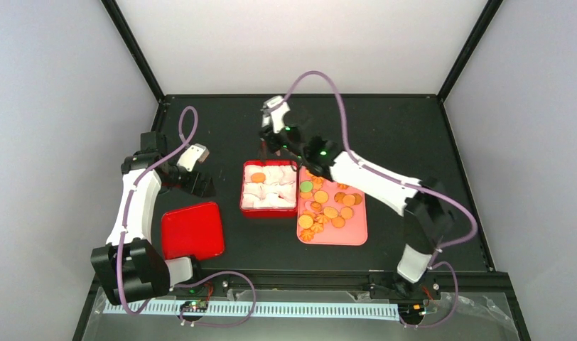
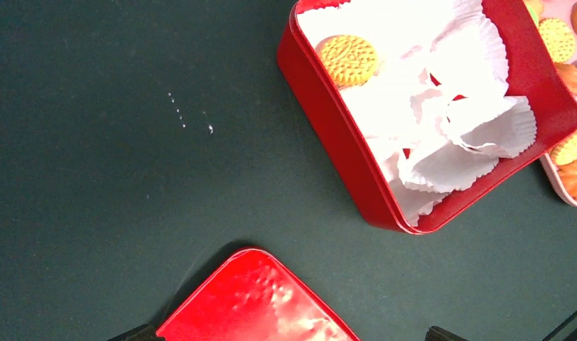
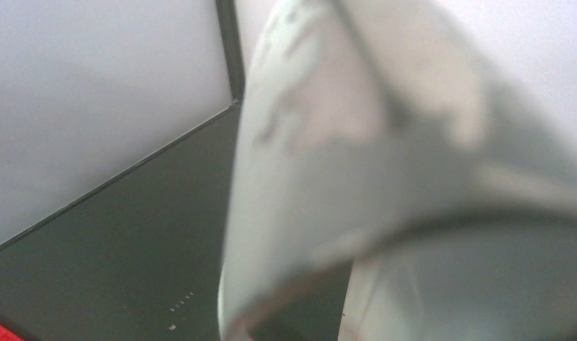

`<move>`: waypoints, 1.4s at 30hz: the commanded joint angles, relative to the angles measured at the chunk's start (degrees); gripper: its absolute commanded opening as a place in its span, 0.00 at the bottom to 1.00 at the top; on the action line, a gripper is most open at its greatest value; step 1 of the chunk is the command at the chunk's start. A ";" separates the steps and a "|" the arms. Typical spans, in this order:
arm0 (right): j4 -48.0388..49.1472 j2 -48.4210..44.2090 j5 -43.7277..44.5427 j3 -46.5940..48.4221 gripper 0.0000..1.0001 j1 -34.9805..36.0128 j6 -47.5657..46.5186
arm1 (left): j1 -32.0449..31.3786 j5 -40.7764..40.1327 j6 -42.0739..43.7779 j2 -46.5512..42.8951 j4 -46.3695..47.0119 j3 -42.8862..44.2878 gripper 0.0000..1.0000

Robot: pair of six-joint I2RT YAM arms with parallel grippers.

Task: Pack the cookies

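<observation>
Many cookies [image 1: 330, 211], mostly orange with one green [image 1: 305, 186], lie on a pink tray [image 1: 357, 238]. One orange cookie [image 1: 259, 177] lies in the red tin [image 1: 243, 192], and it also shows in the left wrist view [image 2: 347, 60]. My left gripper [image 1: 200, 185] is open and empty, left of the tin, over a corner of the red lid [image 2: 257, 305]. My right gripper [image 1: 269, 144] hovers at the tin's far edge. A blurred pale object [image 3: 307, 177] fills its wrist view, and its fingers are hidden.
White paper cups [image 2: 449, 135] line the tin [image 2: 335, 135]. The red lid [image 1: 192, 229] lies flat at the front left. The pink tray [image 2: 556, 181] touches the tin's right side. Small crumbs [image 2: 182, 117] lie on the black table.
</observation>
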 commanded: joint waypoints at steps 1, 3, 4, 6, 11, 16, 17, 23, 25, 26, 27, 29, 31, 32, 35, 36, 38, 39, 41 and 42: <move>3.71 -11.42 3.15 -9.93 0.45 -3.75 0.91 | 0.29 0.42 -0.11 -0.85 0.20 0.24 0.99; 3.87 -15.60 3.93 -15.44 0.45 -5.32 1.04 | 0.32 0.68 -0.34 -0.51 0.29 0.46 0.99; 4.03 -17.69 4.40 -18.36 0.45 -5.95 1.12 | 0.28 0.80 -0.48 -0.39 0.22 0.59 0.99; 4.55 -21.22 4.91 -23.37 0.45 -7.15 1.29 | 0.32 1.10 -0.46 -0.28 0.05 0.82 0.99; 5.31 -25.40 4.61 -30.53 0.45 -7.98 2.28 | 0.30 1.42 -0.56 -0.01 -0.10 1.12 0.99; 6.20 -25.24 4.10 -33.12 0.46 -7.95 3.35 | 0.28 1.59 -0.90 0.18 -0.62 2.00 0.99; 6.21 -25.17 4.06 -33.30 0.45 -7.93 3.48 | 0.32 1.71 -0.93 0.16 -0.67 2.09 0.99; 6.85 -24.72 2.13 -34.67 0.45 -7.90 4.16 | 0.33 1.60 -0.90 0.49 -0.68 2.44 0.99; 7.04 -23.75 0.91 -34.67 0.45 -7.96 4.38 | 0.32 1.70 -1.11 0.85 -0.73 2.60 0.99; 7.10 -23.17 0.86 -34.62 0.45 -7.99 4.43 | 0.28 1.67 -1.23 0.93 -0.76 2.69 0.99; 7.38 -22.60 0.99 -34.67 0.45 -7.94 4.55 | 0.30 1.73 -1.40 1.02 -0.72 2.71 0.99; 8.23 -21.54 1.22 -34.69 0.44 -7.92 4.50 | 0.28 1.90 -1.49 1.08 -1.00 2.87 0.99; 8.66 -20.36 1.36 -34.38 0.44 -7.96 4.25 | 0.28 1.84 -1.37 0.89 -1.11 2.89 0.99; 8.74 -19.84 1.36 -34.09 0.43 -8.00 4.03 | 0.30 1.69 -1.35 0.87 -1.11 3.01 0.99; 9.11 -18.49 1.23 -33.67 0.41 -7.90 3.57 | 0.28 1.31 -1.43 0.88 -1.39 3.73 0.99; 9.03 -18.13 1.07 -33.50 0.40 -7.99 3.44 | 0.30 1.26 -1.43 0.95 -1.59 4.00 0.99; 8.99 -17.78 0.78 -33.66 0.39 -7.97 3.34 | 0.28 1.24 -1.44 1.12 -1.95 4.63 0.99; 8.97 -17.69 0.50 -33.90 0.39 -7.99 3.26 | 0.32 1.28 -1.44 1.25 -2.06 4.91 0.99; 8.82 -17.74 0.56 -34.42 0.39 -7.95 3.24 | 0.28 1.26 -1.43 1.37 -2.16 5.29 0.99; 8.89 -17.88 0.74 -34.88 0.38 -7.91 3.23 | 0.28 1.29 -1.43 1.48 -2.23 5.49 0.99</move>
